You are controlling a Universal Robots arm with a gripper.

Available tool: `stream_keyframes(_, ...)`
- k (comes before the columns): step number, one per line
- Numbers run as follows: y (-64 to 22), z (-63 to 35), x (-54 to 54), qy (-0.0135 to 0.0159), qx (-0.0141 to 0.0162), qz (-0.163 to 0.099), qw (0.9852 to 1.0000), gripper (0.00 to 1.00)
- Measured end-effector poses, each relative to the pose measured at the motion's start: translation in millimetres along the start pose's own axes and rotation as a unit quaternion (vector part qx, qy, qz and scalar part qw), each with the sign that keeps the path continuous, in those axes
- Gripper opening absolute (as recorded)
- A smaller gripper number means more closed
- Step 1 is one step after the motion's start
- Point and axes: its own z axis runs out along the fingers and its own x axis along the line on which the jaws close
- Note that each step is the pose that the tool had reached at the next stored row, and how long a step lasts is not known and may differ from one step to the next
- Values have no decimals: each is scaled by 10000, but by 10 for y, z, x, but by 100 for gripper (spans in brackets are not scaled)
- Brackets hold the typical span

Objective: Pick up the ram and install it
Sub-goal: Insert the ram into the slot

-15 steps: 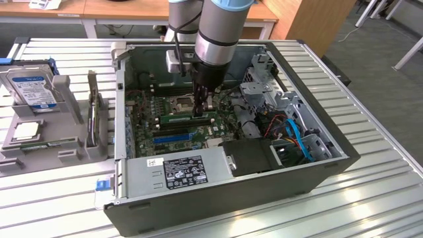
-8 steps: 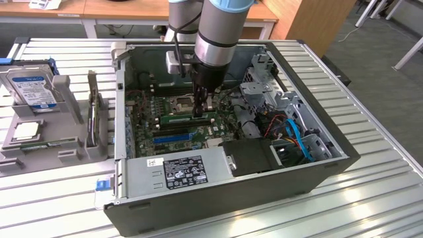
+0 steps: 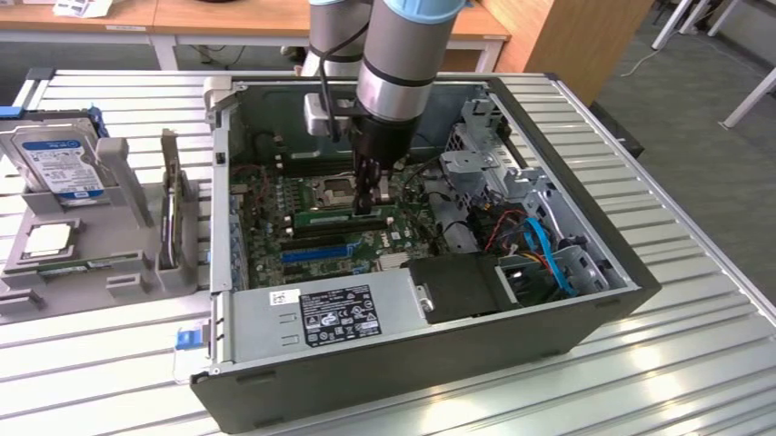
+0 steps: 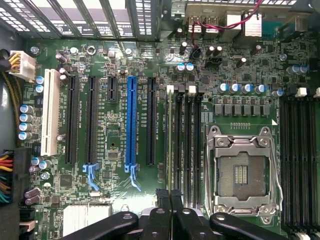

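Hanging inside the computer case (image 3: 461, 363), the hand (image 3: 367, 207) is clenched shut, right above the thin green ram (image 3: 330, 218) that stands plugged in beside the chip socket (image 3: 336, 189)

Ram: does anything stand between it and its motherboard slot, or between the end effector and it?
Nothing visible does. The ram already lies along a slot beside the empty processor socket, and the end effector is down on it, closed around it. The cables lie apart, toward the exterior view's right.
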Motion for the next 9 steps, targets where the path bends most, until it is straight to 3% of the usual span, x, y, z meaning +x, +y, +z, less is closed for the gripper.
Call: stream_keyframes(9, 0, 5, -14, 0, 0, 0, 10000, 11)
